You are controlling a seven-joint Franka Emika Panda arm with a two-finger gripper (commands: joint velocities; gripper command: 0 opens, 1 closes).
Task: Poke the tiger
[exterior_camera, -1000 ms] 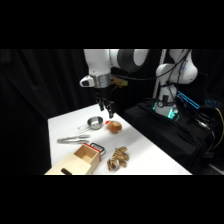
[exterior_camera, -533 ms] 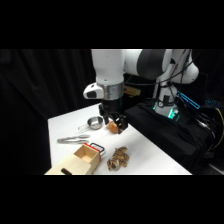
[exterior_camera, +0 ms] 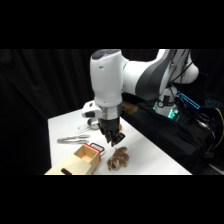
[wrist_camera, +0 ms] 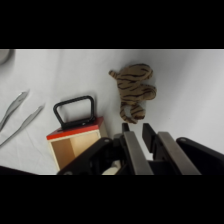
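The tiger (exterior_camera: pixel 118 159) is a small tan toy with dark brown stripes, lying on the white table (exterior_camera: pixel 65 125) near its front edge. In the wrist view the tiger (wrist_camera: pixel 134 90) lies just beyond my fingertips, apart from them. My gripper (exterior_camera: pixel 116 140) hangs a little above and behind the tiger, pointing down at it. Seen from the wrist, the gripper (wrist_camera: pixel 139 134) has its two fingers drawn close together, with only a narrow slit between them and nothing held.
A light wooden box (exterior_camera: pixel 82 159) with a red rim and black handle sits left of the tiger; its open top (wrist_camera: pixel 75 142) shows beside my fingers. Metal tongs (exterior_camera: pixel 72 140) lie further left. A metal cup (exterior_camera: pixel 90 114) stands behind the arm.
The arm has swung from the far side of the table toward the front edge and come lower, so the gripper now hangs just above the tiger.
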